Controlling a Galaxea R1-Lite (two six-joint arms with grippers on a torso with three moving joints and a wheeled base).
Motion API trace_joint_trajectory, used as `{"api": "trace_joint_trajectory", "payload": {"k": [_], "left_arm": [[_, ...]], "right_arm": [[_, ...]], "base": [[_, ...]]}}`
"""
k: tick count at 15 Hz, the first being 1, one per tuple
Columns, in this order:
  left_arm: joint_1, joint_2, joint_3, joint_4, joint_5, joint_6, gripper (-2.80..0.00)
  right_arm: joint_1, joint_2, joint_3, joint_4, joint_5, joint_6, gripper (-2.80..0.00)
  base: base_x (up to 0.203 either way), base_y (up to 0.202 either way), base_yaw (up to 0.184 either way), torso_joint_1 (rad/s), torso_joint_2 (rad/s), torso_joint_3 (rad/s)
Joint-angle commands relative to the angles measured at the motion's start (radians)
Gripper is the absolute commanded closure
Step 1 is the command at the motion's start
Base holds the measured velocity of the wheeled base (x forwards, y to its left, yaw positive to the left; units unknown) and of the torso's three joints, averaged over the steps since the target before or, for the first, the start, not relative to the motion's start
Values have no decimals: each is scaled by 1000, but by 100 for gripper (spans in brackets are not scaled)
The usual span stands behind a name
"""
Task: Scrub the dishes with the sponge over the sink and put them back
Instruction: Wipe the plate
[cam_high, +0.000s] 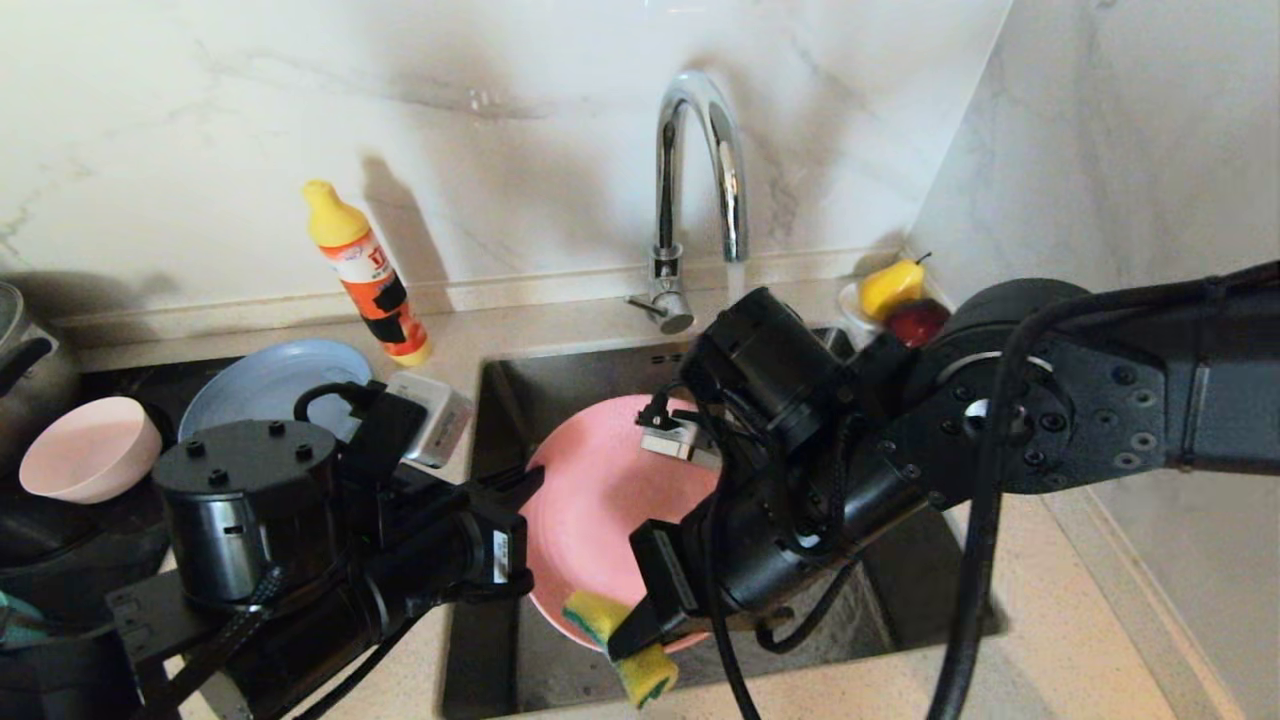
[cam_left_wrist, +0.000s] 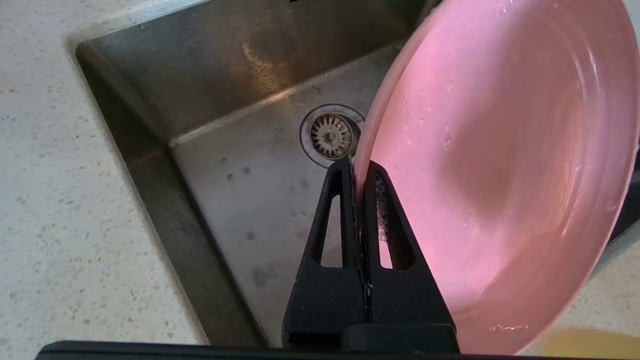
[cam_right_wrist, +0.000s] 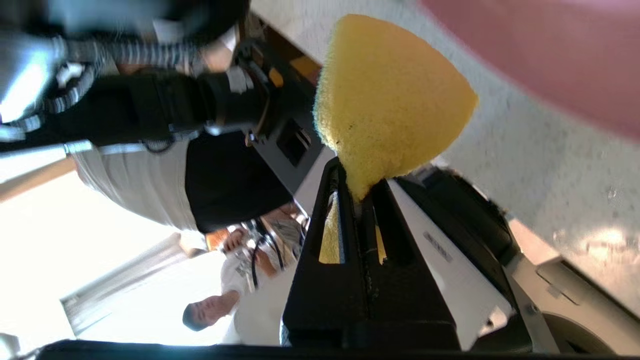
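Over the sink (cam_high: 500, 400), the left gripper (cam_left_wrist: 359, 175) reaches in from the counter side, clamped on the rim of the tilted pink plate (cam_high: 600, 490). The right gripper (cam_high: 625, 635), wrist bent down, pinches the sponge (cam_high: 620, 640) at the plate's near rim.

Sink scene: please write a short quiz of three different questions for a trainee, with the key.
1. True or false: the left gripper is shut on the rim of the pink plate.
2. What does the right gripper hold? A) a pear B) the sponge C) the bottle
3. Fill in: the plate is held tilted over the ____.

Key
1. True: its fingers pinch the rim.
2. B: the yellow sponge, at the plate's near edge in the head view.
3. sink; its drain shows beside the plate's rim.
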Motion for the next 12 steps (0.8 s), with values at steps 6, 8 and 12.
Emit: {"api": "trace_joint_trajectory", "payload": {"k": [6, 8, 12], "left_arm": [[-25, -2, 39, -44, 1, 0, 0], [-33, -7, 46, -45, 2, 0, 0], [-36, -12, 55, -45, 13, -1, 0]], "right_arm": [[-36, 63, -70, 1, -55, 44, 0], [-57, 66, -91, 2, -55, 50, 0], [-90, 53, -114, 2, -56, 49, 0]], "base": [[0, 0, 0, 0, 0, 0], [0, 0, 0, 0, 0, 0], [0, 0, 0, 0, 0, 0]]}}
